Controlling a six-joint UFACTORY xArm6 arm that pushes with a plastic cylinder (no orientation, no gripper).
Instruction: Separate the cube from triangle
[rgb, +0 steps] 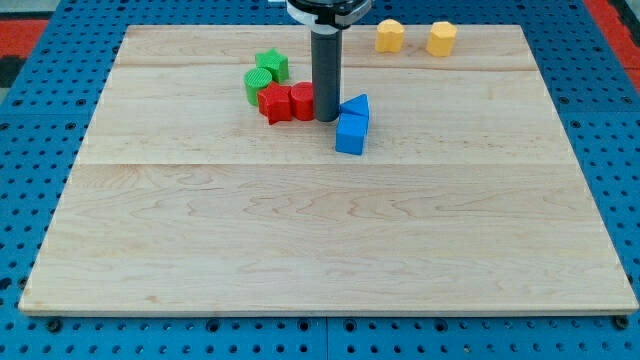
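Observation:
A blue cube (350, 133) lies just right of the board's centre top, touching a blue triangle (356, 107) directly above it. My tip (327, 119) stands on the board just left of the blue triangle, close to or touching it, and right next to a red block (302, 101). The rod rises straight up from there out of the view's top.
A second red block (275, 103) touches the first on its left. A green round block (258, 84) and a green star block (271, 66) sit above them. Two yellow blocks (390, 35) (441, 38) lie near the board's top edge. The wooden board (320, 240) lies on a blue pegboard.

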